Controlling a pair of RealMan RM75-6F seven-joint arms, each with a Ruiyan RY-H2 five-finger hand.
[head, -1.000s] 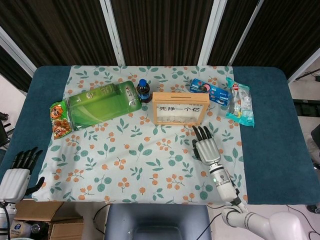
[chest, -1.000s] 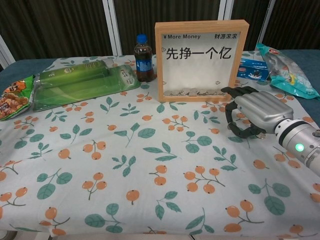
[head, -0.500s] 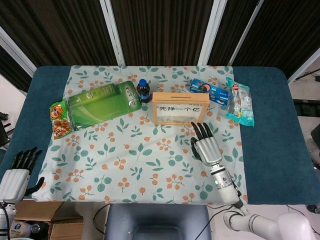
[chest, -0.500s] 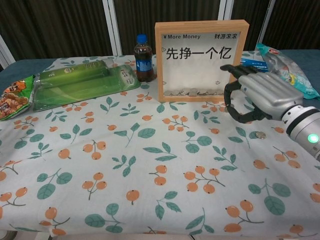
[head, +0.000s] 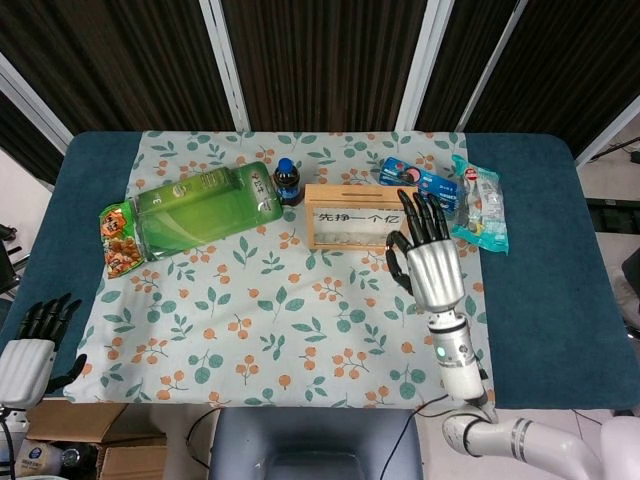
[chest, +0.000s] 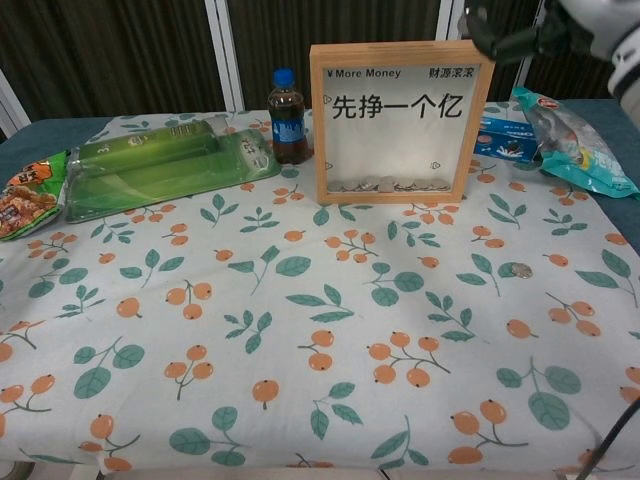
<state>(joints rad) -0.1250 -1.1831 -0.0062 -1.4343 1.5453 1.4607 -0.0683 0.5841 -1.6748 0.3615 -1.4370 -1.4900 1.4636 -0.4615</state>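
The right hand (head: 432, 262) was raised above the table (head: 530, 300), palm down and fingers (head: 420, 215) spread, holding nothing. In the head view its fingertips overlapped the right end of the frame (head: 356, 217); in the chest view the dark fingers and part of the pale hand showed at the top right corner, above the frame's upper right edge, so the hand (chest: 520, 28) hung well clear of the cloth (head: 300, 320). Its forearm ran back toward the near edge of the table, a green light glowing on the wrist.

The frame stood upright near the middle of the far half of the table, with coins lying along its bottom. 1 coin (chest: 520, 270) lay flat on the cloth, near the right edge of the cloth and apart from the frame.

The left hand (head: 28, 345) hung off the near left corner of the table, below its edge, fingers (head: 45, 315) slightly apart and straight, touching nothing.

A cola bottle (head: 288, 182) stood just left of the frame. A green pack (head: 200, 210) lay further left, with a snack bag (head: 118, 240) at its left end. A blue box (head: 415, 180) and a clear bag (head: 480, 205) lay toward the far right corner of the cloth.
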